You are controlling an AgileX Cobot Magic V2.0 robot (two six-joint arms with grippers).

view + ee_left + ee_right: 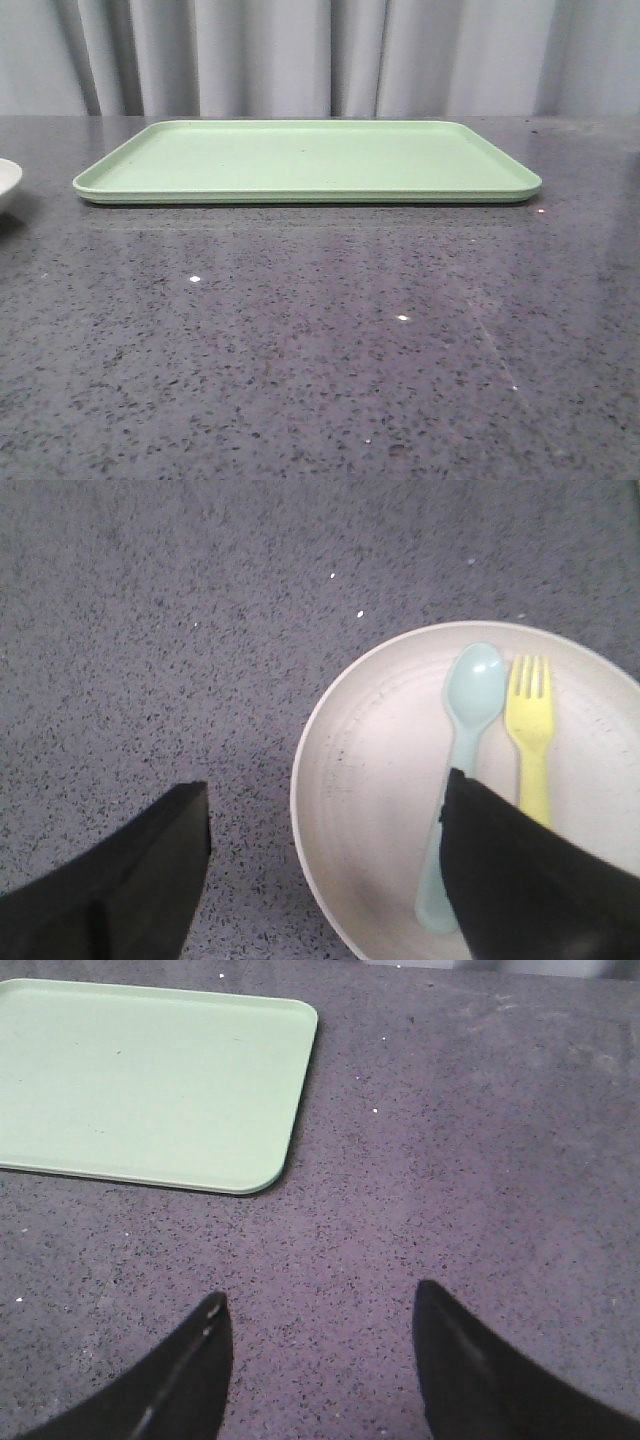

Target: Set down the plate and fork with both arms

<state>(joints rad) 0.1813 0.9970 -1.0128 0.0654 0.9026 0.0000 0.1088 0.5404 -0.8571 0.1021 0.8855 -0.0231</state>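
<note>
Surface (320, 340): dark speckled. Tray (305, 160) bare, well ahead of right claw (320, 1305); that claw wide open, holds nothing, over surface. Left claw (325, 790) wide open, holds nothing, straddles plate (380, 750) rim: one finger over plate, one outside. In plate under that finger: spoon (465, 730), fork (530, 725) side by side.

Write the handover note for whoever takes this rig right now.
Left tool: open, empty, over the plate's rim.
Right tool: open, empty, over bare table near the green tray.
The plate sits on the table at the robot's far left, off the tray, holding the yellow fork and a pale blue spoon.
Done: nothing placed; the tray holds nothing.
Left: grasp and place plate and fork.
</note>
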